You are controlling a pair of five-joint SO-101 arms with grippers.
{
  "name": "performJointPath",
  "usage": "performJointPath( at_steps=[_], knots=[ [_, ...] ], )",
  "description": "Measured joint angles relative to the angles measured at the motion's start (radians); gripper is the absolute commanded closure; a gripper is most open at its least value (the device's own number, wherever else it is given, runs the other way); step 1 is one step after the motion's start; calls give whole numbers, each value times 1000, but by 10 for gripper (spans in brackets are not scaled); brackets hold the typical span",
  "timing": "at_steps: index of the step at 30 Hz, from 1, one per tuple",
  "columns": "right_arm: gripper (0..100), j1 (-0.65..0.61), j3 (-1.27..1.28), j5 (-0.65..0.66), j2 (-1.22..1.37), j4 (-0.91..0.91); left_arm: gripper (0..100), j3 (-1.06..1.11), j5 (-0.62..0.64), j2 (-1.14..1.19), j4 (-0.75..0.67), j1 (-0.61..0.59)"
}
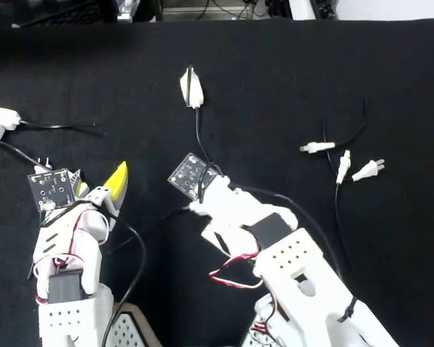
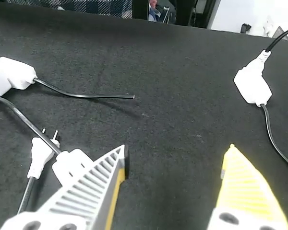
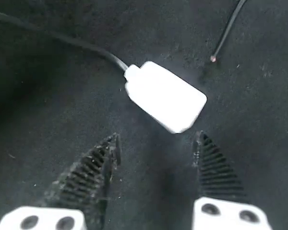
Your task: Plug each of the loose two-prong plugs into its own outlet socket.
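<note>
Three loose white two-prong plugs (image 1: 317, 147) (image 1: 343, 166) (image 1: 367, 170) lie at the right on black cables. A fourth plug (image 2: 38, 153) lies beside my left gripper (image 2: 177, 151), prongs pointing away. That gripper (image 1: 101, 177) is open and holds nothing; one finger (image 1: 118, 181) is yellow. One white outlet socket (image 2: 9, 74) sits at the far left, another (image 2: 252, 86) at the centre back (image 1: 192, 88). My right gripper (image 3: 156, 143) is open, with a white socket (image 3: 165, 96) lying just beyond its fingertips, untouched.
Black cloth (image 1: 275, 79) covers the table. A black cable (image 2: 86, 94) runs from the left socket and ends loose. Another cable (image 1: 199, 141) trails from the centre socket toward the right arm (image 1: 275, 246). A bare cable end (image 3: 212, 58) lies near the right gripper's socket.
</note>
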Motion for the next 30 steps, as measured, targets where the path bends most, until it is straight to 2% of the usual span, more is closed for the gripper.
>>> performJointPath(
  at_steps=[5,11,17,23,30],
  knots=[
    [762,0,0,0,0,2,682,0,0,0,0,0],
    [762,0,15,0,5,-83,682,2,0,0,0,0],
    [762,0,-11,-11,153,-106,682,6,0,0,0,0],
    [763,0,-281,-170,479,-64,682,6,0,0,0,0],
    [765,-18,-749,-124,864,207,682,6,0,0,0,0]
  ],
)
